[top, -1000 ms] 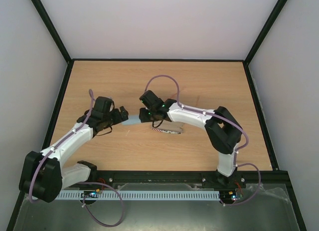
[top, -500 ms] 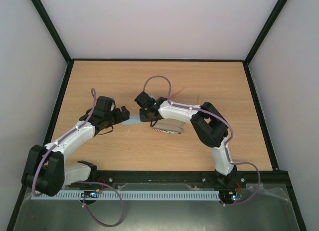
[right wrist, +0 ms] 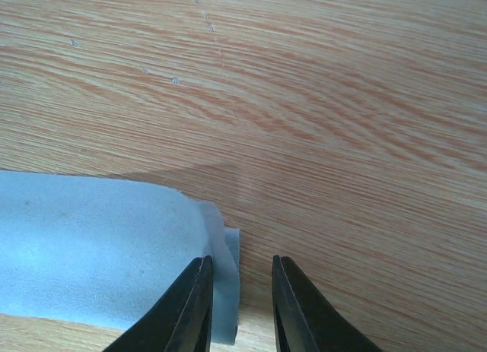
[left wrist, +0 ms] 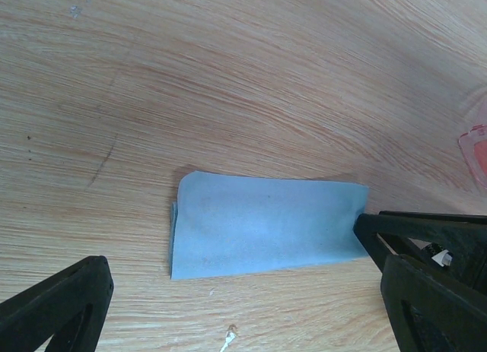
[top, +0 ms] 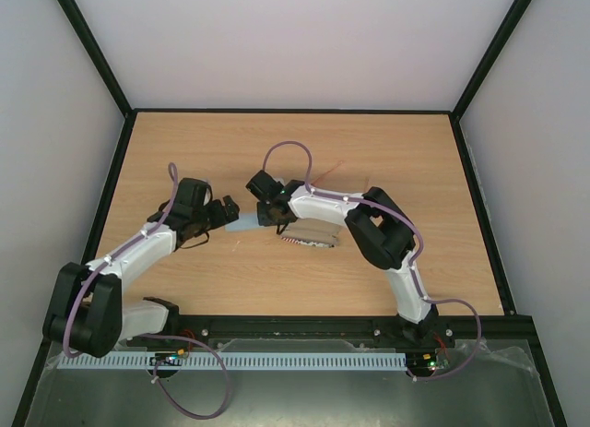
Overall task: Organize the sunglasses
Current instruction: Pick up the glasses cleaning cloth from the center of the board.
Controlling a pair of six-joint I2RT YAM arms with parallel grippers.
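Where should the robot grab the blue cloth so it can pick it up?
Grab the blue cloth by its doubled short edge, coming from the side of the right hand. The cloth lies flat on the table, but that edge curls up slightly, so one finger could probably slip under it.

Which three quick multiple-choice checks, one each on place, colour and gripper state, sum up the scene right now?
1. Where is the cloth?
A) flat on the table, between the left gripper and the right gripper
B) at the far edge
C) lifted in the air

2. What colour is the cloth?
A) green
B) light blue
C) yellow

3. What state is the left gripper in?
A) shut on the cloth
B) shut, empty
C) open

Answers:
1 A, both wrist views show it lying on the wood.
2 B, it is plainly pale blue.
3 C, its fingers stand wide apart, one on either side of the cloth.
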